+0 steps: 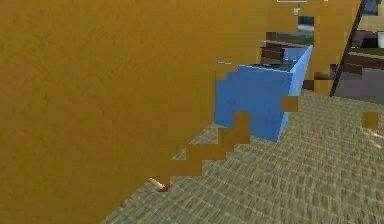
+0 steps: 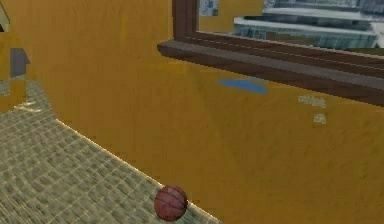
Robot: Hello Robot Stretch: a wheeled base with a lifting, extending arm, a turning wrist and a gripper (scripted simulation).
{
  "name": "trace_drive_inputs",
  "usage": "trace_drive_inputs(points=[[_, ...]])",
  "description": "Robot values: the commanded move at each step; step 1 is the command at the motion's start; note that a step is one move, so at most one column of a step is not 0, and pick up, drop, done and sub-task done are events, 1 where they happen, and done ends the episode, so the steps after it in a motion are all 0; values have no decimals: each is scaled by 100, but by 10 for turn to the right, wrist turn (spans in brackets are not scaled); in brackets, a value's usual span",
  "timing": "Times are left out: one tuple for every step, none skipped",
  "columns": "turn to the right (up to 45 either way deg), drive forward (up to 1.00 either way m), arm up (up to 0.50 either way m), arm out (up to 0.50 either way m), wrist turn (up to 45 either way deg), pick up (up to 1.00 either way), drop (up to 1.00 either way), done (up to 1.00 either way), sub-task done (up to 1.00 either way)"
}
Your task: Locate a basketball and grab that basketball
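Observation:
A small dark red-brown basketball (image 2: pixel 171 203) lies on the woven floor in the arm side view, low and just left of the middle, right at the foot of the ochre wall (image 2: pixel 150 90). It rests on the floor against the wall's base line.
A dark wooden window sill (image 2: pixel 270 62) juts from the ochre wall at the arm side view's upper right. In the forward view an ochre wall (image 1: pixel 90 90) takes up the left, and a blue box-like piece (image 1: pixel 262 92) stands ahead on the tan woven floor (image 1: pixel 300 170), with dark furniture (image 1: pixel 350 60) beyond.

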Motion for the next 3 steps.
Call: trace_drive_inputs(points=[[0,0,18,0,0,0,0,0,0],[0,0,0,44,0,0,0,0,0],[0,0,0,0,450,0,0,0,0]])
